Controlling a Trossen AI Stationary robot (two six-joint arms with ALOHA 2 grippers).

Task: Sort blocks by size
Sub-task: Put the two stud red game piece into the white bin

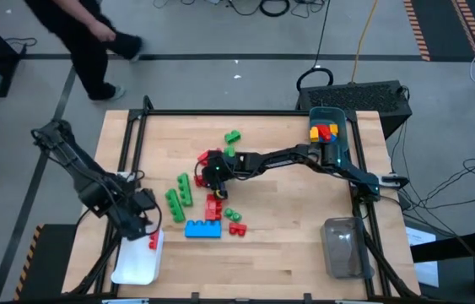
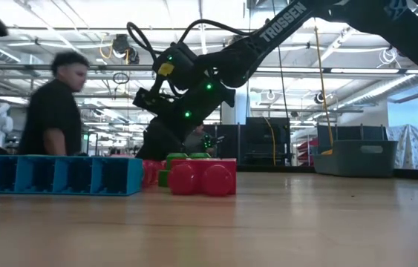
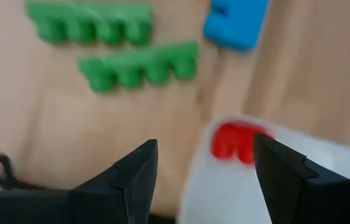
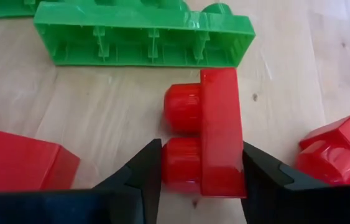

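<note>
Small red brick (image 4: 209, 134) pinched in the right tool (image 4: 202, 168); left tool (image 3: 206, 171) spread above the white bin (image 3: 274, 186).

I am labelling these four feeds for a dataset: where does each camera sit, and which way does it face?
High view: overhead, straight down on the wooden table; both arms show.
Low view: table height, level across; the right arm descends behind a long blue plastic brick.
Left wrist view: on the left arm, past the open left gripper to a white bin.
Right wrist view: on the right arm; right gripper straddles a small red studded brick.
Shared: the blue brick shows in the high, low and left wrist views.
</note>
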